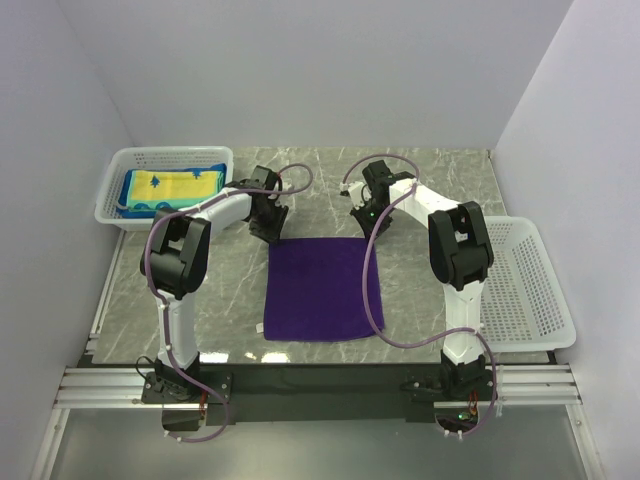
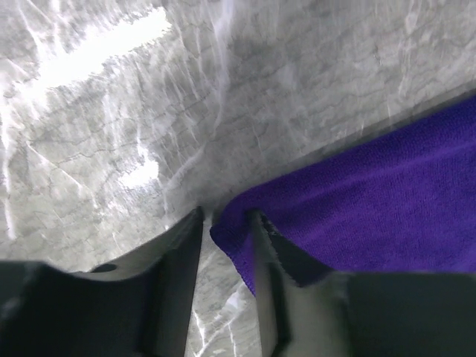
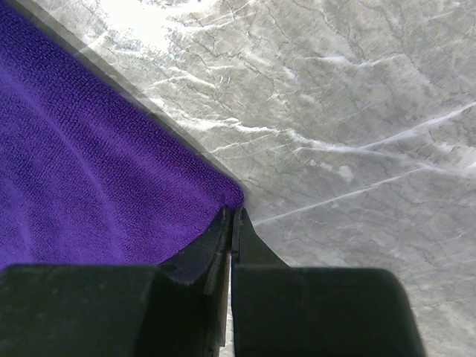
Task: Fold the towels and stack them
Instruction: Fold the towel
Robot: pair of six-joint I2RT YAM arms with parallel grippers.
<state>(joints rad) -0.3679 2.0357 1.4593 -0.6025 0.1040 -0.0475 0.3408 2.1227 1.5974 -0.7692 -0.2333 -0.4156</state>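
A plain purple towel (image 1: 322, 288) lies spread flat in the middle of the marble table. My left gripper (image 1: 270, 228) is at its far left corner. In the left wrist view the gripper (image 2: 225, 216) is open, and the towel's corner (image 2: 357, 201) lies between the fingers against the right one. My right gripper (image 1: 368, 222) is at the far right corner. In the right wrist view the gripper (image 3: 233, 210) is shut, its tips pinching the very corner of the towel (image 3: 89, 171). A yellow towel with a blue border (image 1: 172, 184) lies in the left basket.
A white mesh basket (image 1: 110, 195) stands at the far left holding the yellow towel over teal-blue cloth. A second white mesh basket (image 1: 535, 290) stands at the right edge, with nothing showing in it. White walls close in the table at the back and sides.
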